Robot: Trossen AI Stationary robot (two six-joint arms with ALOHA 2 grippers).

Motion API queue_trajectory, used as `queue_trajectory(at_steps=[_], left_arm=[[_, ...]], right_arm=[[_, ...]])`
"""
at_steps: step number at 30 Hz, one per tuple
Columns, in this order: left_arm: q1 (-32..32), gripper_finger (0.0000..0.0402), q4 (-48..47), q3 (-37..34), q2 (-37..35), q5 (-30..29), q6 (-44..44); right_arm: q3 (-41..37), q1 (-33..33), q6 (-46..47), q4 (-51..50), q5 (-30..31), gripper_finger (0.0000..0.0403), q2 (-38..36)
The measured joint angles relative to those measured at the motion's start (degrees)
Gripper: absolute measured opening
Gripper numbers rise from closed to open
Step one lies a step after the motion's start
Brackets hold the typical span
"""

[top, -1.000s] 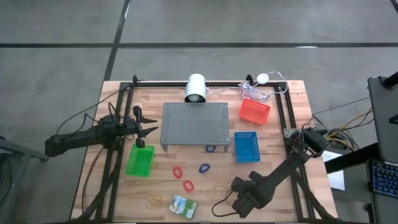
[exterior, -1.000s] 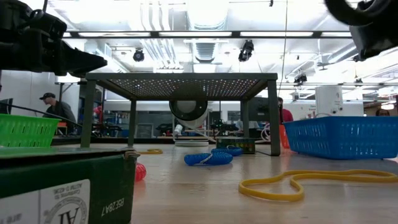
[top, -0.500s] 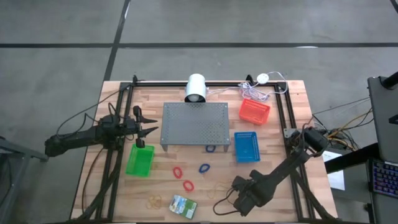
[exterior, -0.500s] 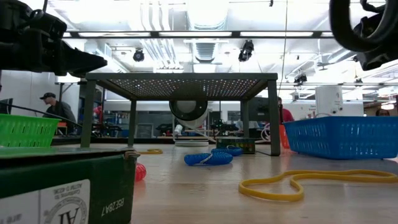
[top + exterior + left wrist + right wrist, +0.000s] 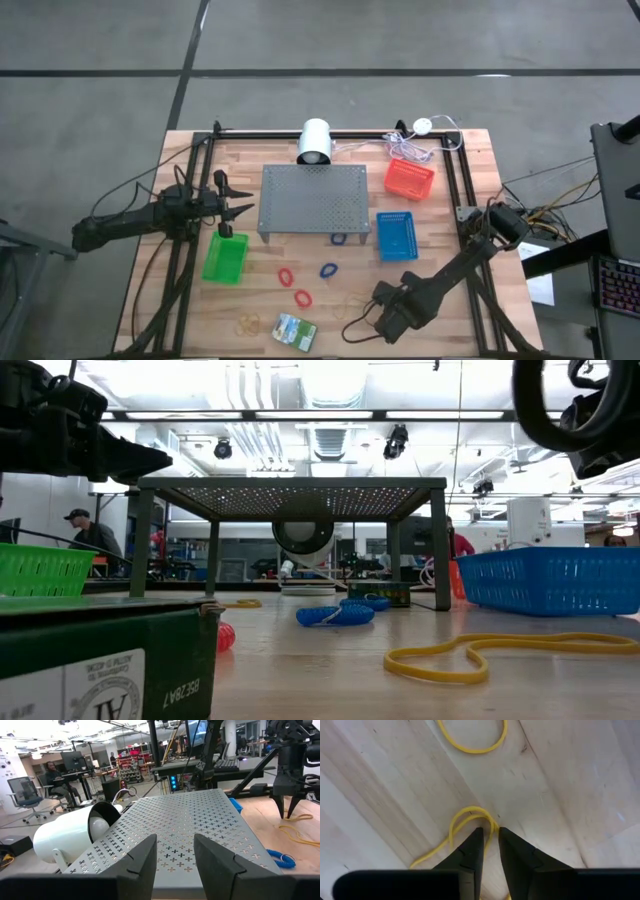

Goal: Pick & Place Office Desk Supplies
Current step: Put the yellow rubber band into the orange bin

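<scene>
the right hand (image 5: pixel 490 842) is down at the desk (image 5: pixel 470 190) near its front edge, right of centre, fingers drawn narrow with a strand of the yellow rubber band (image 5: pixel 470 820) running between the tips. this looks like the pinch step: the grasp is closing on the band, but whether it is truly gripped i cannot tell. the right arm reaches in low from the right edge, wrist tipped steeply so the fingers point almost straight down at the wood. a second yellow loop (image 5: pixel 472 740) lies just beyond, untouched.

next call, by my read: finish the squeeze, lift cleanly so the thin band comes free of the desk, then carry it to one of the baskets, the blue basket (image 5: pixel 397 236) being nearest.

the left hand (image 5: pixel 240 212) waits near the left edge, level, above the far end of the green basket (image 5: pixel 225 258), pointing at the grey stand (image 5: pixel 312 200), fingers part open and empty. red bands (image 5: pixel 293 285) and a blue band (image 5: pixel 328 270) lie mid-desk; the crayon box (image 5: pixel 295 329) sits at the front edge.
</scene>
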Motion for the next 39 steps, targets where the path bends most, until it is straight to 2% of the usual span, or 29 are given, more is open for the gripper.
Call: queue_trajectory(at_steps=[8,21,39], left_arm=[[0.0,0.0134,0.0,0.0,0.0,0.0,0.0],[0.0,0.0134,0.0,0.0,0.0,0.0,0.0],[0.0,0.0134,0.0,0.0,0.0,0.0,0.0]], right_arm=[[-0.1,-0.3,-0.9,-0.3,-0.8,0.0011,0.0],[-0.3,-0.4,3.4,-1.6,0.1,0.0008,-1.9],[1.0,-0.4,4.1,-5.7,3.3,0.0008,-5.0]])
